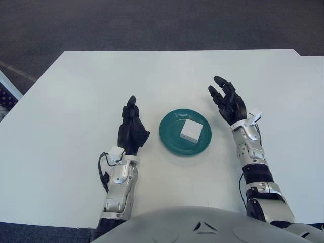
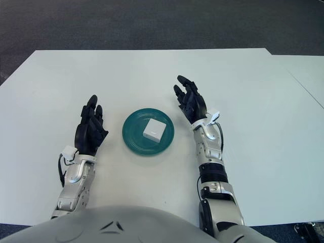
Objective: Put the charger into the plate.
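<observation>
Left eye view: a small white square charger [image 1: 192, 130] lies inside the round teal plate [image 1: 172, 136] at frame centre. The right hand [image 1: 229, 104], fingers spread and empty, sits just right of it, farther away.

Right eye view: the left hand [image 2: 91, 129], open and empty, shows left of the plate.

White table [image 1: 76, 101] over dark grey carpet floor [image 1: 152, 23].

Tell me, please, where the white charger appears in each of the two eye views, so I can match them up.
Left eye view: the charger lies a little right of centre, on the right half of the green plate.
Right eye view: the charger lies just left of centre, on the right half of the same plate.
Shared landmark: the green plate, between the left hand and the right hand.
</observation>
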`<state>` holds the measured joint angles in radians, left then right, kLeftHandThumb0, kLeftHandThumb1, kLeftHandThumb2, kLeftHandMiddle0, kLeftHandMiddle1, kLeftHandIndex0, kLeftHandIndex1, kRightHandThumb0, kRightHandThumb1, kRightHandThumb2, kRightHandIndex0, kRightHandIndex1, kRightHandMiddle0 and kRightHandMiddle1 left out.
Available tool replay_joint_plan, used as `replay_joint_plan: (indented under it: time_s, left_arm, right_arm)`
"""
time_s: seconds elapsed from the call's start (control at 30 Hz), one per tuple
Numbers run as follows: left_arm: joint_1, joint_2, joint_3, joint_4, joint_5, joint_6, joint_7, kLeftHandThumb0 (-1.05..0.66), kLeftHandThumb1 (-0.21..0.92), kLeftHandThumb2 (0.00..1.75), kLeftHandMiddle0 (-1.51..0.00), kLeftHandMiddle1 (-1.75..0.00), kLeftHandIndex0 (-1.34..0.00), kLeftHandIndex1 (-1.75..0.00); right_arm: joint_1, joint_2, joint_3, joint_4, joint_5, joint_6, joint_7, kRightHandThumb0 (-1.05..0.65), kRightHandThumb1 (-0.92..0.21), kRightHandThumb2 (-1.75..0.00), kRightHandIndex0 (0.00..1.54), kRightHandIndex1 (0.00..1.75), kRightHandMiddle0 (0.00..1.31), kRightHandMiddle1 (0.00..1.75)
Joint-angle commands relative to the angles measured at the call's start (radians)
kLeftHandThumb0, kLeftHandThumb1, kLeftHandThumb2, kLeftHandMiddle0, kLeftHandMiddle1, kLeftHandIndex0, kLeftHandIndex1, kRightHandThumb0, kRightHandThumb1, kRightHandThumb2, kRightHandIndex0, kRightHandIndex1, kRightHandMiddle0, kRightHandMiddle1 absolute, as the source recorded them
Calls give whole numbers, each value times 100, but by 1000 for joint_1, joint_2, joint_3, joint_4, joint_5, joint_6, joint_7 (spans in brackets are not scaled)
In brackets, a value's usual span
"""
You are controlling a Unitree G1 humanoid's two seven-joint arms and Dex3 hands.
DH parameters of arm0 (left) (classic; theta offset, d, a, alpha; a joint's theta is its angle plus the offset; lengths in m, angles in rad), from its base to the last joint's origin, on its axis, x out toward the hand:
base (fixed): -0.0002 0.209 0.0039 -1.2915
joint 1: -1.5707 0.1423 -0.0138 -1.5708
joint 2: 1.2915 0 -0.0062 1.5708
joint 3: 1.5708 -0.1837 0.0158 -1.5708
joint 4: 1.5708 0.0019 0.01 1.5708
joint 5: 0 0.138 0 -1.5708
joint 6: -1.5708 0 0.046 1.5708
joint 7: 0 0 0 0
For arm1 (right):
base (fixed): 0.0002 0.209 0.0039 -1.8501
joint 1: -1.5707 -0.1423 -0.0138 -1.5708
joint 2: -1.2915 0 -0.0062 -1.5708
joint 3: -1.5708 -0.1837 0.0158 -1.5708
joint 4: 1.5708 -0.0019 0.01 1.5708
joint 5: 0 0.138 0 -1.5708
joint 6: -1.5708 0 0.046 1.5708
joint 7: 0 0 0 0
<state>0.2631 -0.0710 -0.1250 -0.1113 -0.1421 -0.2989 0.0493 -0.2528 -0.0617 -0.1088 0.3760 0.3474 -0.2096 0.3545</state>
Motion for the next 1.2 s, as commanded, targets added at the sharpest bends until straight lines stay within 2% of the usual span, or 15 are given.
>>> replay_joint_plan:
  time_s: [0.0,0.27,0.47,0.57,0.83,0.97,1.17]
  left_arm:
    - [-2,-8,18,6,-5,11,-7,-100,92,99,-1,0,0,-21]
    - [1,-29,32,-6,-9,34,-9,-99,92,97,-2,0,0,-21]
    - [-1,-28,40,3,-12,34,-26,-99,92,97,-2,0,0,-20]
    - [-2,-34,45,15,-29,38,-41,-98,92,97,-2,-1,0,-21]
    - [18,-45,46,-3,-43,75,-49,-95,92,95,-5,-2,0,-24]
    - [19,-63,54,28,-39,44,-38,-93,92,94,-9,-2,0,-32]
    - [-17,-51,91,125,-55,-28,-66,-93,92,95,-10,-2,0,-34]
  right_arm:
    - [12,3,-12,-7,4,7,4,-105,-92,-101,17,0,0,65]
    - [55,11,-13,-16,-18,-19,9,-105,-92,-103,19,1,0,61]
    - [130,17,-6,7,-49,-94,19,-105,-92,-104,21,2,0,57]
    - [138,23,-16,66,-48,-125,28,-105,-92,-105,21,2,0,56]
    - [138,54,-25,125,-40,-164,34,-105,-92,-106,22,1,0,54]
    - [154,78,-26,150,-50,-213,25,-105,-92,-106,21,1,0,52]
    - [182,94,-27,194,-69,-299,16,-105,-92,-107,14,0,0,46]
